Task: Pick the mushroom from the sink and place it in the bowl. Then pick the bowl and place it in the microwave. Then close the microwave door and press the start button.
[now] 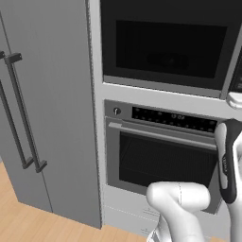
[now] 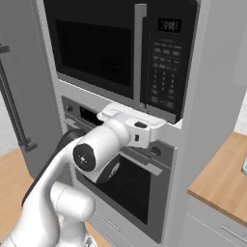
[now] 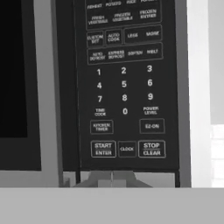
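In the left base view, the microwave [image 1: 165, 45] was seen built in above the oven [image 1: 160, 160], its door [image 1: 163, 47] apparently shut flush with the front, with a dim round shape, likely the turntable or the bowl, just made out behind the dark window. The arm rose at the lower right, its forearm reaching up past the oven's control strip toward the right edge. A tall fridge [image 1: 47, 108] with bar handles stood to the left.

In the right base view, the door was again seen closed, and the keypad panel [image 2: 166, 62] lay to its right. The hand [image 2: 132, 123] was held level just under the microwave's lower edge, close to the panel, presumably so that the claw could be brought up to the buttons. The claw itself was hidden behind the hand, so whether it was released or clenched could not be told from this view. A wooden countertop [image 2: 222, 178] was seen at the right.

In the hand view, the keypad was met squarely, and the START/ENTER button [image 3: 103, 148] sat low on the panel, left of CLOCK and STOP/CLEAR. The fingertips were to be made out below the keypad. The camera was aimed there, it was judged, because only the start press remained. The mushroom and bowl could not be confirmed; they were presumed inside.
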